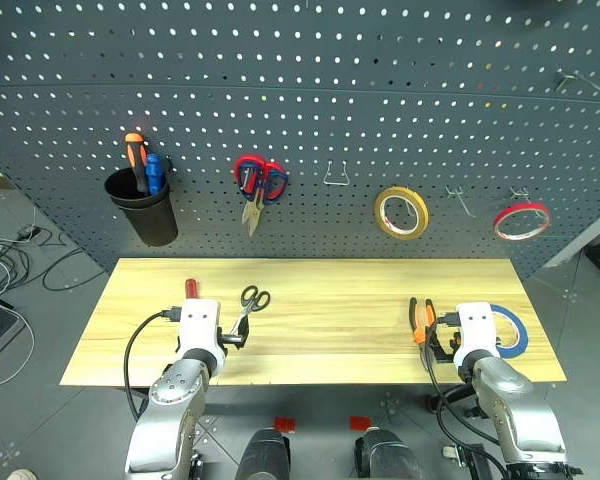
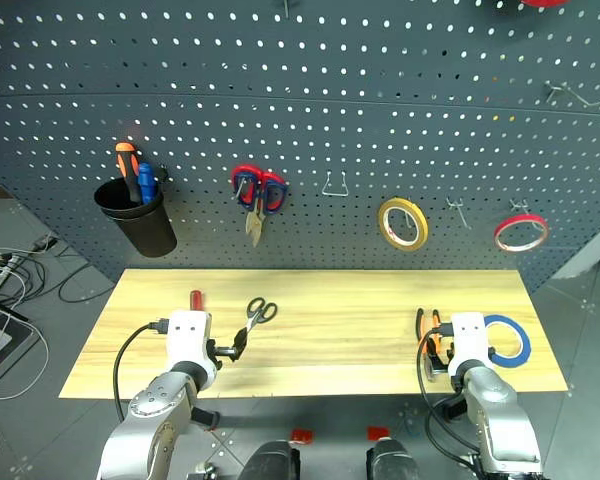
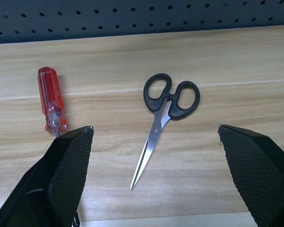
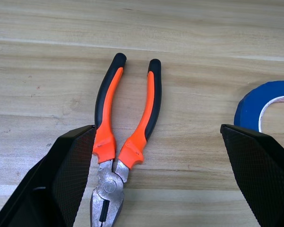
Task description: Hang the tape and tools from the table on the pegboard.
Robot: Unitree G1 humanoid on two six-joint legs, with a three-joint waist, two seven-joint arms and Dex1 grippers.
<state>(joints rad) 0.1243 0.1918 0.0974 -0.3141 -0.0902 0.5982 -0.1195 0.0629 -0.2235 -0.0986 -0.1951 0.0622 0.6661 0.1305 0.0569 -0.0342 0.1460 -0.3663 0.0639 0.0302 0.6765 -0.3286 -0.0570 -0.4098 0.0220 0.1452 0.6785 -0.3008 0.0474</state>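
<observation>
Left wrist view: the left gripper (image 3: 154, 177) is spread wide and empty; the scissors (image 3: 162, 120) lie flat between its 2 fingers. They look light, stiff and thin; grasp the black handles. The right gripper (image 4: 156, 179), also wide open, frames the pliers (image 4: 123, 127).

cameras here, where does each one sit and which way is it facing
Left and right eye views: head, looking down over both arms at table and pegboard.
Left wrist view: between open left gripper fingers, at black scissors and red screwdriver.
Right wrist view: open right gripper, over pliers and blue tape.
Shared: head views show all four.
</observation>
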